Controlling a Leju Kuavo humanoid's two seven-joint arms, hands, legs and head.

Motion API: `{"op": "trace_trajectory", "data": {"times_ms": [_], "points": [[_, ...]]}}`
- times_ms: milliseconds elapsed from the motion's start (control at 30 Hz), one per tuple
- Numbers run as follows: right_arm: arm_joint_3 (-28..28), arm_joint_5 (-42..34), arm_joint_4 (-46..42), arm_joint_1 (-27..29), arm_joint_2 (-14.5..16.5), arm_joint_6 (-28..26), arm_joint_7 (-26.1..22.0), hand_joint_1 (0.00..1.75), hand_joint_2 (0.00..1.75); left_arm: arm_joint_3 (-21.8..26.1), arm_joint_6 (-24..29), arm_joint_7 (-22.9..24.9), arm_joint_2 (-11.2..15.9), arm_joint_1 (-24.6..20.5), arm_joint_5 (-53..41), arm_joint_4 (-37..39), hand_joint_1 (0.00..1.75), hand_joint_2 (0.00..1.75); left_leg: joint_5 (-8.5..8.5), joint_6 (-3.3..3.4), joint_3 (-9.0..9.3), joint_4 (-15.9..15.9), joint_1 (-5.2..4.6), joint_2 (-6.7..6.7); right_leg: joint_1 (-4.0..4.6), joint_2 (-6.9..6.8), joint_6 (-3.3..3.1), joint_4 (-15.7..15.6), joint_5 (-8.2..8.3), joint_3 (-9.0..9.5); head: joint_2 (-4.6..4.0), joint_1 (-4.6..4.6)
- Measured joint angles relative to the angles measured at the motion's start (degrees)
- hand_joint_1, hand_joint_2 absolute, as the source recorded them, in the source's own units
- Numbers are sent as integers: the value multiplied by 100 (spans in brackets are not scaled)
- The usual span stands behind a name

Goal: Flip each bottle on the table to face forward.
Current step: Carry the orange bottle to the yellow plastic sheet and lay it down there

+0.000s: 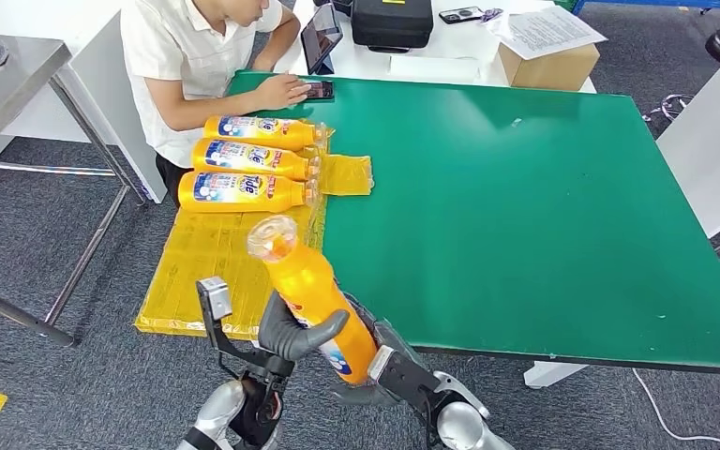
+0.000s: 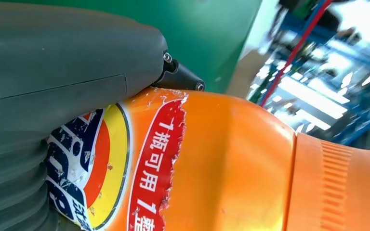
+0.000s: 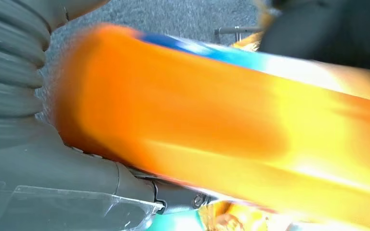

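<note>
Orange bottle [image 1: 311,295] held off the table, tilted, clear cap end up and away, base low near the front edge of the green table [image 1: 544,216]. Left hand [image 1: 302,333] wrapped round the lower body, thumb across the front; in the left wrist view the thumb [image 2: 67,62] pressed against the label [image 2: 125,163]. Right hand [image 1: 389,361] open by the base end from the other side (right wrist view blurred, so finger placement there not readable).

Three labelled bottles [image 1: 248,159] lying side by side on the yellow mat [image 1: 206,248], labels up, caps toward the table centre. Person seated at the far corner, a hand on a phone [image 1: 317,90], well apart from the held bottle.

Judged step: mid-flip, left hand alone carrying the load.

To do it well:
- Roll about the long axis until label faces up, matching the row.
- Keep one hand firm while the other regrips; glossy plastic likely slippery.
- Lay down just beside the nearest bottle, parallel, cap the same way.
- Lower fully before letting go, to prevent rolling.
</note>
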Motion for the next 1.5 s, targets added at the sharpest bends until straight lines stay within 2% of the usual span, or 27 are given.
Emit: {"op": "trace_trajectory", "data": {"times_ms": [100,233,300,367,433,533,600,667,700,867,1000,1167,1233,1333,1367,1467,1500], "points": [[-32,-11,-67,107,29,-8,-16,0,175,120,3,2,-2,119,36,-224,175,175,0,0,-1,0,0,1,0,1,-2,0,0,-2,0,0],[-54,-18,-128,153,65,-14,-26,0,0,186,5,3,-13,201,54,-366,175,175,2,1,1,0,0,4,-1,1,-2,0,1,0,0,1],[-81,-22,-155,207,93,-169,-79,0,0,219,182,-26,-21,212,-27,-391,175,175,2,2,2,0,-1,1,-1,0,-1,0,1,1,0,2],[-193,-61,-228,391,183,-767,-236,0,0,251,846,-171,-17,166,-518,-366,175,175,2,2,0,0,-1,-3,0,-3,-1,1,1,3,0,2],[-439,-170,-425,658,363,-1861,-536,0,0,286,1704,-447,10,71,-1264,-279,175,175,2,1,-5,0,0,-7,0,-6,-1,3,1,0,0,0],[-1058,-287,-1123,934,711,-3720,-1114,0,0,320,2674,-805,45,-81,-2309,-125,175,175,3,0,-10,0,0,-6,0,-7,-2,5,1,-8,0,-1],[-1581,-225,-1791,1016,928,-4340,-1289,0,0,266,3291,-756,86,-260,-3238,35,175,175,4,0,-9,0,0,-6,0,-7,-2,5,0,-6,0,1],[-2019,-167,-2294,1058,1060,-4453,-1322,0,0,161,3619,-423,170,-500,-4365,301,175,175,4,1,-4,0,0,-7,-1,-7,-2,5,0,0,0,2],[-2151,-163,-2428,1076,1085,-4457,-1324,0,0,111,3599,-202,223,-612,-4888,457,175,175,4,1,-3,0,-1,-7,-1,-7,-2,5,0,2,0,3],[-2345,-432,-2590,1114,1101,-4353,-1324,0,0,-14,2870,679,435,-1053,-6712,1318,175,175,8,2,-1,0,-3,7,-2,-1,-1,5,5,-4,0,1],[-2389,-592,-2563,1110,1140,-4189,-1324,0,0,-82,2479,1151,505,-1460,-7475,1865,175,175,12,-1,-1,0,-1,0,-1,-3,-1,8,5,0,0,2],[-2434,-664,-2519,1109,1160,-4106,-1324,0,0,-113,2342,1309,549,-1776,-7705,2238,171,175,12,-1,-1,0,-1,-1,-1,-3,-2,11,4,-1,0,1],[-2452,-681,-2502,1107,1173,-4046,-1324,0,0,-143,2242,1392,563,-1867,-7853,2367,156,175,12,-1,-2,0,-1,-2,-1,-3,-2,10,3,-1,0,1],[-2492,-719,-2458,1096,1212,-3838,-1324,0,0,-207,1847,1607,581,-2101,-8201,2653,117,175,12,-1,-1,0,-1,-3,-1,-3,-3,10,3,2,0,2],[-2515,-739,-2435,1087,1229,-3748,-1324,0,0,-228,1658,1676,586,-2209,-8306,2781,100,175,12,-1,-1,0,-1,-3,-1,-4,-3,11,3,3,0,2],[-2576,-803,-2347,1057,1286,-3513,-1324,0,0,-264,1246,1804,600,-2546,-8469,3200,27,175,14,-3,5,0,-1,-3,-1,-3,-3,11,4,8,0,2],[-2595,-823,-2311,1048,1306,-3447,-1324,0,0,-266,1173,1834,603,-2653,-8495,3345,11,175,15,-4,7,0,-1,-3,-1,-3,-3,12,5,9,0,2]]}}
